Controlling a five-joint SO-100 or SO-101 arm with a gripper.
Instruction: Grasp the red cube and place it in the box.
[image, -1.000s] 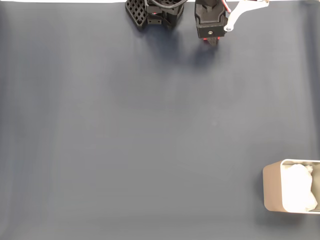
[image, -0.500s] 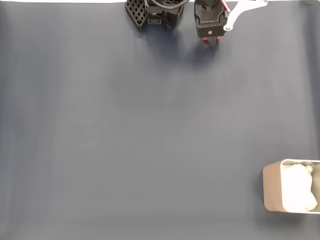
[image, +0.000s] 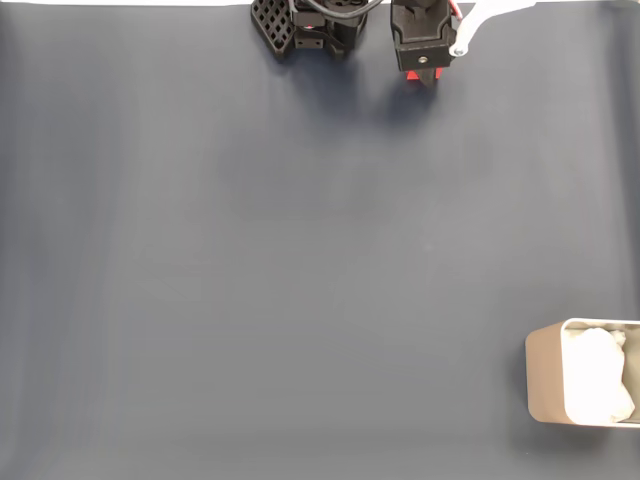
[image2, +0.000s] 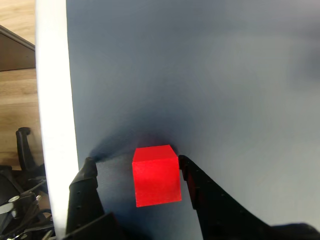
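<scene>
In the wrist view the red cube (image2: 156, 175) rests on the dark blue mat between my fingers. My gripper (image2: 136, 162) is open around it: the right finger (image2: 200, 187) touches the cube's side, while the left finger (image2: 86, 185) stands a gap away. In the fixed view the gripper (image: 425, 78) is at the top edge, right of centre, and a sliver of the red cube (image: 410, 75) peeks from under it. The box (image: 545, 375), beige with white padding (image: 598, 388), sits at the bottom right corner, far from the gripper.
The arm's black base (image: 310, 25) stands at the top centre. The mat's white edge (image2: 52, 100) runs close to the left of the cube in the wrist view, with wooden floor beyond. The dark mat (image: 300, 260) stretches between the gripper and the box.
In the fixed view the gripper has crept slightly toward the top edge. The box has not moved.
</scene>
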